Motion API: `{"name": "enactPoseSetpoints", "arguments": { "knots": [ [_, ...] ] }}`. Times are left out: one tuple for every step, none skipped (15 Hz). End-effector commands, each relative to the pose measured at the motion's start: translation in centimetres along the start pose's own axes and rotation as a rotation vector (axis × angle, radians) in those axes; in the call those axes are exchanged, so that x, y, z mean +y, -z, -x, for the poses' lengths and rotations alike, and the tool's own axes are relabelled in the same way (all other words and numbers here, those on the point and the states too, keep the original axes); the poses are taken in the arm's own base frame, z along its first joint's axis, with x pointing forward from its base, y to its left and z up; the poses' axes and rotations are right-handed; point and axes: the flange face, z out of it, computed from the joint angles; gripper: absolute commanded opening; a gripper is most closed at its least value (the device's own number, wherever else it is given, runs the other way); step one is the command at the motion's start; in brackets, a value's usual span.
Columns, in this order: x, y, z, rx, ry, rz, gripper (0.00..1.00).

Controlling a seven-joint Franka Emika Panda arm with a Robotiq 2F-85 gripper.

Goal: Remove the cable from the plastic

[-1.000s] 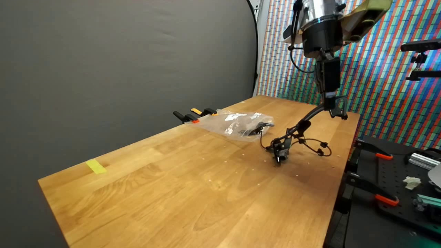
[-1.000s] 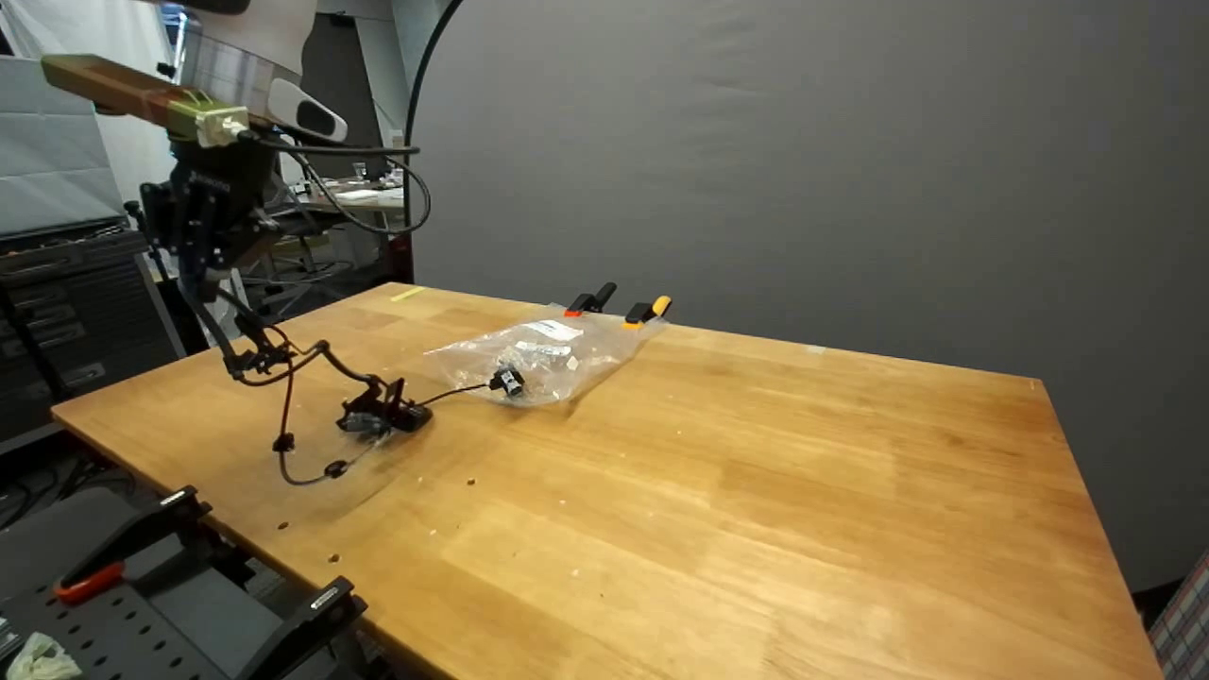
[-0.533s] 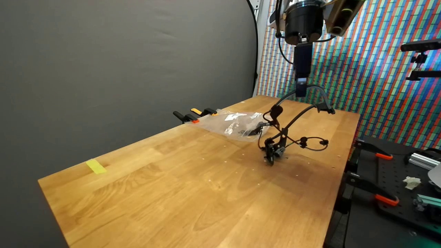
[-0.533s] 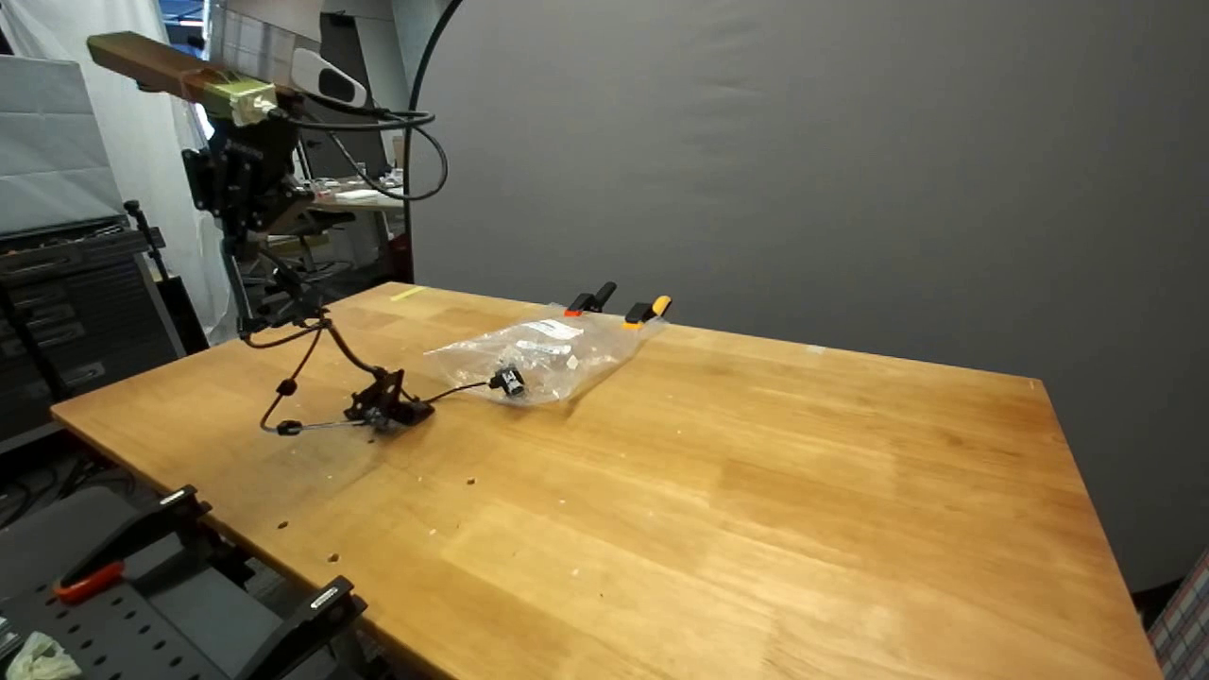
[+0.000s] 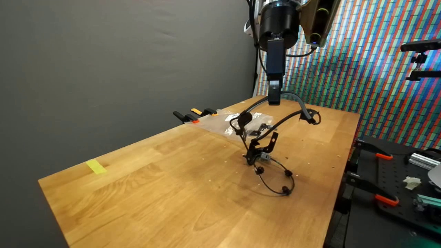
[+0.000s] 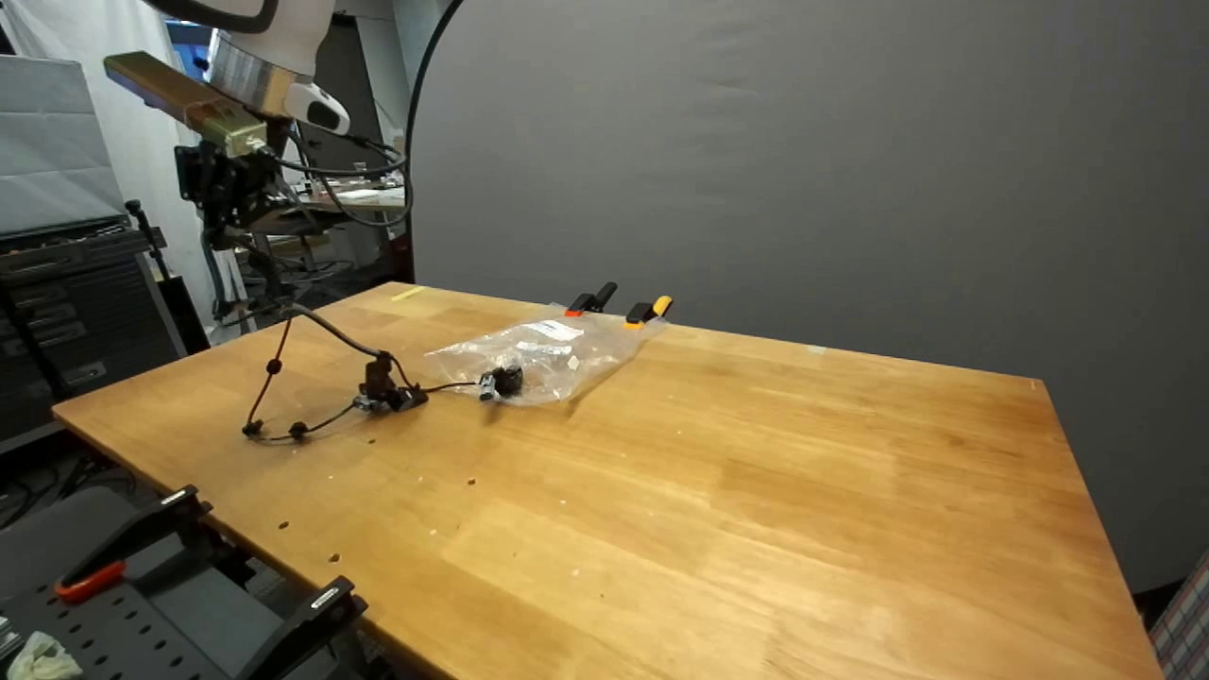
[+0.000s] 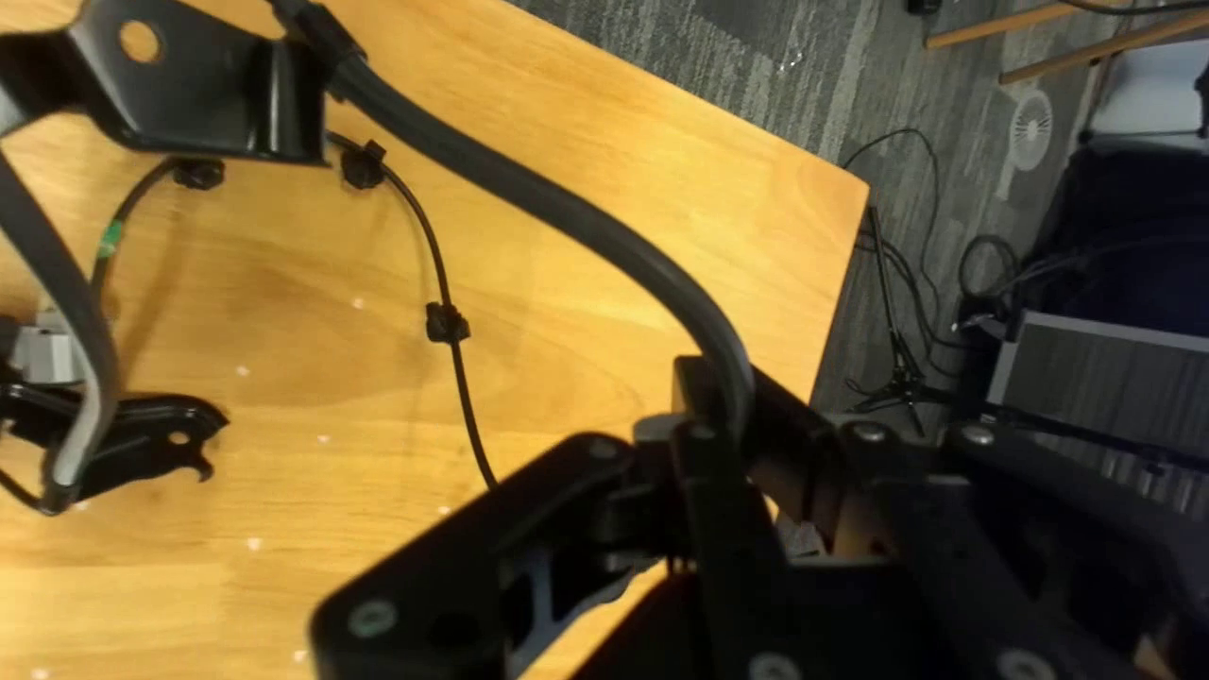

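Observation:
The black cable (image 5: 299,100), with clips and metal brackets, hangs from my gripper (image 5: 274,98) above the table. My gripper is shut on its thick part, as the wrist view shows at the jaws (image 7: 723,406). The cable (image 7: 567,203) arches away from the fingers there. A lower bracket (image 5: 256,151) is low over or touching the table; I cannot tell which. A thin lead runs from it to a connector end (image 6: 501,381) at the near edge of the clear plastic bag (image 6: 586,364). Whether that end is inside or on top of the plastic is unclear.
Two clamps (image 6: 590,299) (image 6: 649,310) hold the bag at the table's back edge. Yellow tape (image 5: 96,166) lies near a table corner. A dark cart with orange-tipped clamps (image 5: 373,187) stands along the table's side. A grey screen (image 5: 137,62) stands behind.
My gripper has moved left with the cable in an exterior view. The thin clipped loop has swung round toward the front. The connector end has turned at the bag's edge; the bag stays put.

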Motion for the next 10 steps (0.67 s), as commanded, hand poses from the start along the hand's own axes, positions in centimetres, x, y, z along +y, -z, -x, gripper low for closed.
{"name": "enactPoseSetpoints", "arguments": {
  "knots": [
    [-4.5, -1.1, -1.8, 0.014, 0.065, -0.054, 0.03],
    [-5.7, -1.3, -2.0, 0.018, 0.082, -0.06, 0.03],
    [-6.7, -1.7, -2.2, 0.024, 0.096, -0.061, 0.03],
    [-7.5, -1.9, -2.6, 0.034, 0.108, -0.066, 0.03],
    [-8.3, -2.0, -2.9, 0.045, 0.117, -0.072, 0.03],
    [-8.8, -2.0, -3.1, 0.057, 0.128, -0.069, 0.03],
    [-8.6, -1.8, -3.5, 0.09, 0.126, -0.053, 0.03],
    [-8.1, -1.5, -3.8, 0.107, 0.119, -0.051, 0.03],
    [-6.8, -1.0, -4.2, 0.13, 0.099, -0.048, 0.03],
    [-5.5, -0.7, -4.4, 0.157, 0.076, -0.045, 0.03]
  ]
}}
